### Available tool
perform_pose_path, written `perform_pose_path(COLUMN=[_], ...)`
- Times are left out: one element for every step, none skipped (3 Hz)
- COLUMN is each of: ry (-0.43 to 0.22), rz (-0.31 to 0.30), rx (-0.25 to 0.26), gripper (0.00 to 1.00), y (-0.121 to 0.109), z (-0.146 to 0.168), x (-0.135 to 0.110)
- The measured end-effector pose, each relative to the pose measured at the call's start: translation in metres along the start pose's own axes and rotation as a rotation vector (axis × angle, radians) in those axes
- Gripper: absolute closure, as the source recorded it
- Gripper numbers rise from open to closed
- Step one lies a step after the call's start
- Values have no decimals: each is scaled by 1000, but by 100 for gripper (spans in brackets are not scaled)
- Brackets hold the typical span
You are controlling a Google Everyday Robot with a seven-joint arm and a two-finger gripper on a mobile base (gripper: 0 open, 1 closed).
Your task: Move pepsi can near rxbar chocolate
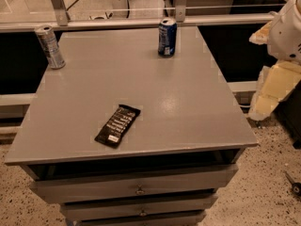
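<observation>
The pepsi can (167, 36), dark blue with a silver top, stands upright at the far edge of the grey table (188, 102), right of centre. The rxbar chocolate (117, 125), a flat black wrapper with white lettering, lies near the front edge, left of centre. The two are far apart. My gripper (275, 88) shows as pale cream parts under the white arm (289, 29) at the right edge of the view. It is off the table's right side, away from both things and holding nothing that I can see.
A slimmer silver-grey can (50, 46) stands at the table's far left corner. A metal rail and glass partition (141, 21) run behind the table. Drawers (138, 189) sit below the tabletop. Speckled floor lies to the right.
</observation>
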State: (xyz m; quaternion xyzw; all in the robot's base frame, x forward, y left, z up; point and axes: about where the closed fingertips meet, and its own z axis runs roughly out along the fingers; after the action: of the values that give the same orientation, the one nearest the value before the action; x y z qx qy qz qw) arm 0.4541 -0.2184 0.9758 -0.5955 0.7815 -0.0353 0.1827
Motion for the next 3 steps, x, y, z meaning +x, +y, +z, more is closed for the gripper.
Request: perform_pose_path(ry=[-98, -223, -436], rz=[56, 135, 260], rx=[118, 205, 246], gripper=[0, 0, 0], y=[-66, -130, -198], z=[25, 42, 72], x=[-2, -9, -38])
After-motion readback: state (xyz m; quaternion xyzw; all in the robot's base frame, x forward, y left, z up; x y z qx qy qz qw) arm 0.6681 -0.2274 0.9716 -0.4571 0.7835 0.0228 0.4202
